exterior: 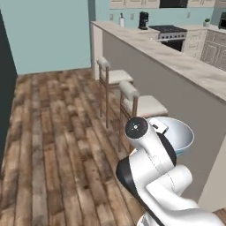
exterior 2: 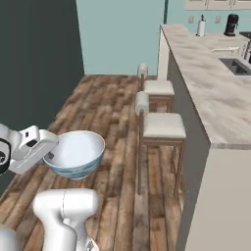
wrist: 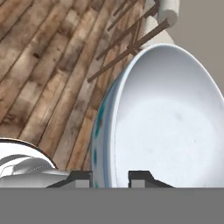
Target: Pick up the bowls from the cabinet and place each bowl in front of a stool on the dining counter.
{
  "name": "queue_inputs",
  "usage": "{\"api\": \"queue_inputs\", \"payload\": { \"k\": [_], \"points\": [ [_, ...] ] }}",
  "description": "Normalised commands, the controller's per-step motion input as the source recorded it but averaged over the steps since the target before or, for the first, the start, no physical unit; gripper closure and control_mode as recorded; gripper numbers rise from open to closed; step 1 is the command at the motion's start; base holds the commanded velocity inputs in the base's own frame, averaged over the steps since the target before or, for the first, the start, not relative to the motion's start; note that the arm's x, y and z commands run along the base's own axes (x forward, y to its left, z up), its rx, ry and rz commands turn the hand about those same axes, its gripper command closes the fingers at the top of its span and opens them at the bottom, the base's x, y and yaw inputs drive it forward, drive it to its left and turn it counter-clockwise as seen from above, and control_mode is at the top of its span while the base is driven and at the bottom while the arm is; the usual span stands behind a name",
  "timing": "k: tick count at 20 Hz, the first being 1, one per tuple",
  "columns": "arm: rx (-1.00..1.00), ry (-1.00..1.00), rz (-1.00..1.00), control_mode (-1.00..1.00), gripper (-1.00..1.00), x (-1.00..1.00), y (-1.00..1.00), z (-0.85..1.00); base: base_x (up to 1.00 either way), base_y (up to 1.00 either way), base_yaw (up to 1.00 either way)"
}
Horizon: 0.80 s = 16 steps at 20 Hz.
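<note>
A white bowl with a blue pattern outside and a pale blue inside (exterior: 180, 134) (exterior 2: 74, 153) (wrist: 168, 127) hangs in the air above the wooden floor. My gripper (wrist: 109, 177) (exterior 2: 53, 146) is shut on its rim, one finger inside and one outside. The bowl is held well away from the grey front wall of the dining counter (exterior: 190, 68) (exterior 2: 206, 83), above the level of its beige marbled top. It is on my side of the nearer stool (exterior: 145, 106) (exterior 2: 162, 125). A second stool (exterior: 114, 76) (exterior 2: 158, 87) stands farther along. The cabinet is out of view.
Beyond the dining counter are a stove (exterior: 170, 31), a coffee maker (exterior: 143, 20) (exterior 2: 231, 24) and a sink (exterior 2: 235, 66). A dark tall panel (exterior 2: 34, 63) rises on the left. Wooden floor (exterior: 53, 132) lies open left of the stools.
</note>
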Motion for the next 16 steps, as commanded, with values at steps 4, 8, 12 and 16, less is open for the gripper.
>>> {"api": "queue_inputs", "payload": {
  "k": [4, 8, 12, 16],
  "points": [
    [0.0, 0.0, 0.0, 1.0, 1.0, 0.0, 0.0, 0.0, 0.91, 0.99, -0.53],
    [0.0, 0.0, 0.0, 1.0, 1.0, 0.0, 0.0, 0.0, 0.73, 0.87, -0.68],
    [0.0, 0.0, 0.0, 1.0, 1.0, 0.0, 0.0, 0.0, 0.54, 0.59, -0.81],
    [0.0, 0.0, 0.0, 1.0, 1.0, 0.0, 0.0, 0.0, 0.25, 0.77, -0.73]
  ]
}}
